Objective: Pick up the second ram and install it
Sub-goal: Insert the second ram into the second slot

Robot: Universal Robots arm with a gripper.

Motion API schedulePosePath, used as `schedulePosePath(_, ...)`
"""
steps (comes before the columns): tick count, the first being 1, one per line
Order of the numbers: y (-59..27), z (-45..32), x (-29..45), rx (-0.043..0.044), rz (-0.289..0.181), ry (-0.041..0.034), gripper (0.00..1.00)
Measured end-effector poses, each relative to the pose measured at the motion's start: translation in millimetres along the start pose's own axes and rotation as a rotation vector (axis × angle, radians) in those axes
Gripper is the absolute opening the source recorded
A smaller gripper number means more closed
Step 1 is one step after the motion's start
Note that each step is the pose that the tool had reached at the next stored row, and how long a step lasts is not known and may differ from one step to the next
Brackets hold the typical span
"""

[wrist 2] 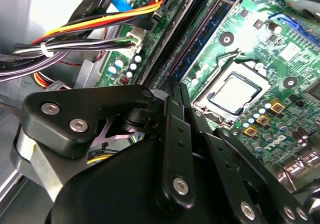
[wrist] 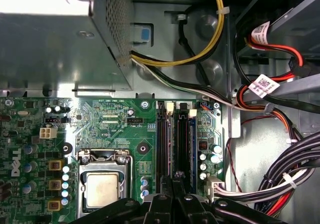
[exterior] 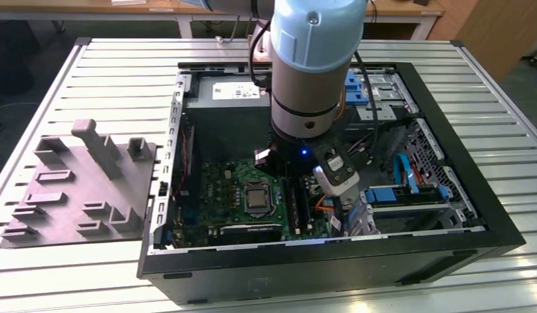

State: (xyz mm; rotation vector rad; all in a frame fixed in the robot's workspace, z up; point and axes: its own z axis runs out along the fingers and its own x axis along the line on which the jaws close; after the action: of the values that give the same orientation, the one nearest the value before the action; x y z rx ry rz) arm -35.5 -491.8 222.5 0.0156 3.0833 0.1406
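Second ram is hard for you to single out. In the first wrist view a thin blue-green strip (wrist: 193, 149) stands along the outer edge of the memory slots (wrist: 163, 144), on the side away from the processor socket (wrist: 102, 189), and you cannot tell whether that is the stick in question. Your gripper (wrist: 175, 176) sits low over the slot bank. Its two fingers are pressed together with no gap showing, and their tips are above the black strips about midway across the bank; whether anything thin is pinched between them is hidden. Beyond the motherboard (wrist: 120, 119) lies the grey power-supply box (wrist: 55, 38), with a yellow, black and white cable bundle (wrist: 165, 63) leaving it. In the second wrist view the closed fingers (wrist 2: 172, 124) point along the black slot strips, and a blue-green strip runs lengthwise between those strips and the socket, seated in the bank. Orange, yellow and black wires (wrist 2: 100, 22) lie on the other side of the slots. In the exterior view the arm (exterior: 307, 65) reaches down into the open computer case (exterior: 477, 215), with its wrist over the slots beside the socket. A grey moulded tray (exterior: 77, 189) rests on the slatted table (exterior: 120, 65), just beside the case on the exterior view's left.
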Motion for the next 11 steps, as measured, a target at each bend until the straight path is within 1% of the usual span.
schedulePosePath(11, -0.2, 2.0, 0.1, 0.0001, 0.000, 0.0000, 0.12)
